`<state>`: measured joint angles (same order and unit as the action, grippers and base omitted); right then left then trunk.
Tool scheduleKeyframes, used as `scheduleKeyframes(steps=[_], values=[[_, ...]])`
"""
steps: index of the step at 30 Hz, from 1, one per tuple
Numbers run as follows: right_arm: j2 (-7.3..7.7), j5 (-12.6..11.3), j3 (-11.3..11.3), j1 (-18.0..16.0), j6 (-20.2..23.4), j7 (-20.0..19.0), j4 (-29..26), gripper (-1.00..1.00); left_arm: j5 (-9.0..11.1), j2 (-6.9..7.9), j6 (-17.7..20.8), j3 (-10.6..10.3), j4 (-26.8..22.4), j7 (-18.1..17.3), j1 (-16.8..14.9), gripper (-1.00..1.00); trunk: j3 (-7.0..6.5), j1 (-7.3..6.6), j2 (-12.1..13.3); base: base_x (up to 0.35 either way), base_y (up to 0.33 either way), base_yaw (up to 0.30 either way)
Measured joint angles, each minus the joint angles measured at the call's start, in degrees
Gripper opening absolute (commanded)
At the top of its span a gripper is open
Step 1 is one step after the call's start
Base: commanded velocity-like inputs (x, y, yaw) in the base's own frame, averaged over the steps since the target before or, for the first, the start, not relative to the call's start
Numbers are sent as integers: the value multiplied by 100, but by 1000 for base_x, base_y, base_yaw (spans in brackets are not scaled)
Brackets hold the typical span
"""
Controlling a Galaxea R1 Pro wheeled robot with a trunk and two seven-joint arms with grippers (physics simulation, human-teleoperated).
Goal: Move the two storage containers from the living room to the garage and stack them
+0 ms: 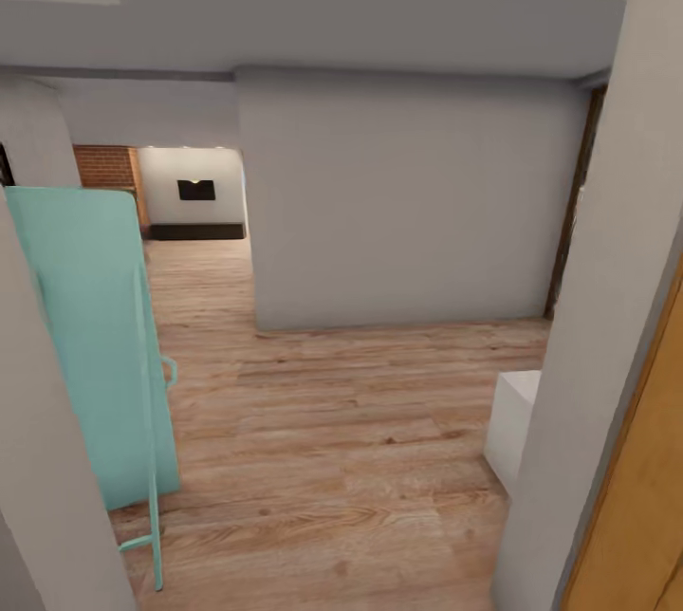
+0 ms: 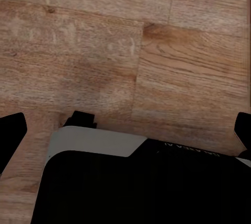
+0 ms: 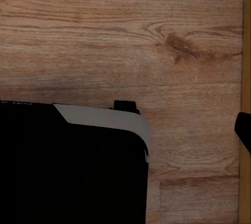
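Note:
The two storage containers are out of view, and so are the garage and its floor. I stand in a hallway on light wood planks (image 1: pixel 332 421). Through an opening at the far left I see part of the living room (image 1: pixel 190 203), with a brick wall (image 1: pixel 104 167) and a dark panel on a white wall. In the left wrist view my left gripper (image 2: pixel 125 132) is open, its black fingertips (image 2: pixel 11 132) far apart over the planks, holding nothing. In the right wrist view my right gripper (image 3: pixel 125 130) shows one fingertip (image 3: pixel 243 130) at the picture's edge, nothing held.
A teal ironing board stands upright close on the left, its legs folded against it. A pale wall block (image 1: pixel 408 203) faces me, the passage running left of it. A white box (image 1: pixel 512 426) and an orange wooden door (image 1: pixel 645 497) are close on the right.

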<state>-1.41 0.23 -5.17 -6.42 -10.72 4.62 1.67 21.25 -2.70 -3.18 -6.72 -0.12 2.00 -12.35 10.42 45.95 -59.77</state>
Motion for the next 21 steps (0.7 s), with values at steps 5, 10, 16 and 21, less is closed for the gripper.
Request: scheduleKeyframes(steps=[5, 10, 16, 21], values=[[3, 3, 0, 0, 0, -2, 0, 100, 4, 6, 2, 0, 0, 0, 0, 100, 0, 0, 0, 332, 0, 0], [-10, 7, 2, 0, 0, 0, 0, 100, 4, 3, -2, 0, 0, 0, 0, 100, 0, 0, 0, 331, 0, 0], [-9, 14, 1, 0, 0, -1, 0, 100, -4, 16, 14, 0, -1, -48, -2, 100, 0, 0, 0, 332, 0, 0], [-6, 16, 0, 0, 0, -1, 0, 100, -17, 53, 312, -7, 1, -83, -3, 100, 0, 0, 0, 332, 0, 0]])
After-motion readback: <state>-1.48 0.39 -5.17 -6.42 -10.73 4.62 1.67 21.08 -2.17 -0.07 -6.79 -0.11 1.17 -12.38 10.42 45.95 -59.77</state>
